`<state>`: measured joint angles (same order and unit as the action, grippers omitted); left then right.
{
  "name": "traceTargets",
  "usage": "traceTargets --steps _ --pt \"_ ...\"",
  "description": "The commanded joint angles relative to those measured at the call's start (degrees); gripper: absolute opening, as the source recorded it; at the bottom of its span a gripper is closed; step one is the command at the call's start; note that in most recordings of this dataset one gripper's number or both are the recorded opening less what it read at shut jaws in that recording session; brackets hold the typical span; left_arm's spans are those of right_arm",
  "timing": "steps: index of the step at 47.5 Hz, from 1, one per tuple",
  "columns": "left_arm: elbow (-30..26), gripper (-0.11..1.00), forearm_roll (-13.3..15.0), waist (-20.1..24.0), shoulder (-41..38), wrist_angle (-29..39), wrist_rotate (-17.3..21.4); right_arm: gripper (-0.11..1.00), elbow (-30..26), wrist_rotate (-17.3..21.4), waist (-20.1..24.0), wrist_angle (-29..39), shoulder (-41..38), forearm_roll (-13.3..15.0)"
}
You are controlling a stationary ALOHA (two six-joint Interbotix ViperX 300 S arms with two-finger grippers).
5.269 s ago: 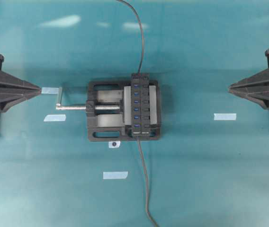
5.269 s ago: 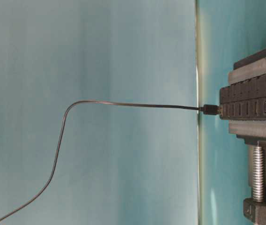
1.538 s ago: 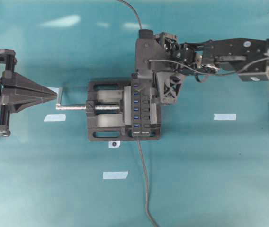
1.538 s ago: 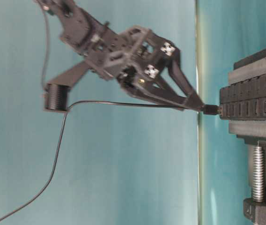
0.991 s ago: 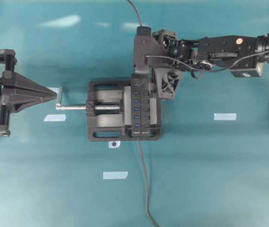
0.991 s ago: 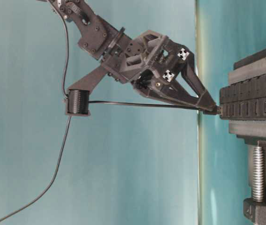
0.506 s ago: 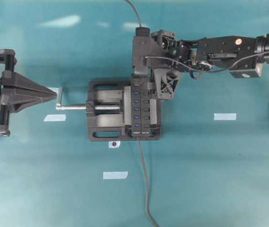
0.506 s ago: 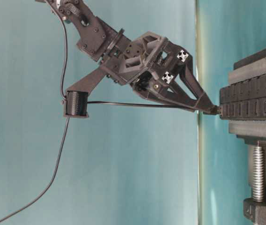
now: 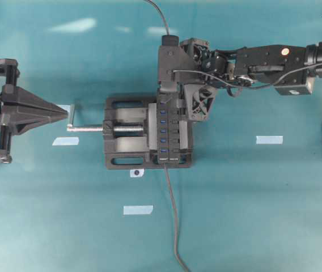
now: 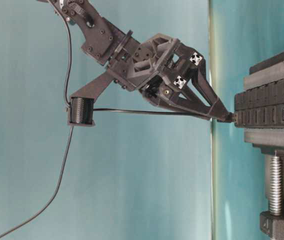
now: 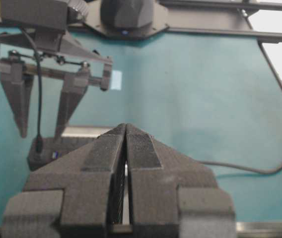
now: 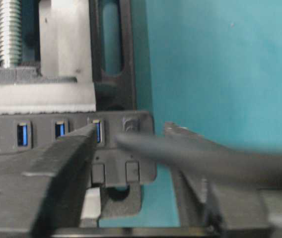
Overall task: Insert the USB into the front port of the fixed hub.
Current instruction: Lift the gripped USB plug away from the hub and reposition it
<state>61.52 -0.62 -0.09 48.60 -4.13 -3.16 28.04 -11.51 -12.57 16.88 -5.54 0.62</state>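
plug: small black rectangular USB plug sits between the jaws, at the long black hub strip end
right gripper: jaws partly apart, straddling it
left gripper: pinched together, empty
handling: probably light, rigid shell, floppy cable, so grab the shell

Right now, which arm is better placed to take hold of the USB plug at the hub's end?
The right. Its tool already brackets the USB at the end of the fixed hub, jaws partly open around it. The left tool sits shut out beyond the vise crank, away from the plug.
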Motion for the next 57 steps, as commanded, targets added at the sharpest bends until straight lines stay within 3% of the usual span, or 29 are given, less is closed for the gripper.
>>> traceTargets --steps 1,17,22,48,57 --pt "-1.14 0.00 -0.09 0.00 -0.09 -0.44 -0.09 0.52 -1.85 -0.09 0.26 0.88 1.14 -0.18" --pt "-0.88 0.00 -0.09 0.00 0.09 -0.70 -0.09 0.17 -2.55 0.09 0.26 1.23 0.97 -0.18" --pt "-0.70 0.00 -0.09 0.00 0.26 -0.70 -0.09 0.11 -2.55 0.09 0.26 1.41 0.88 -0.18" --pt "0.09 0.00 -0.09 0.09 2.11 -0.79 -0.18 0.07 -2.64 0.26 0.62 2.02 1.76 -1.14" --pt "0.35 0.00 0.00 0.00 2.37 -0.70 -0.18 0.07 -4.22 0.79 0.70 5.63 3.34 -1.32"
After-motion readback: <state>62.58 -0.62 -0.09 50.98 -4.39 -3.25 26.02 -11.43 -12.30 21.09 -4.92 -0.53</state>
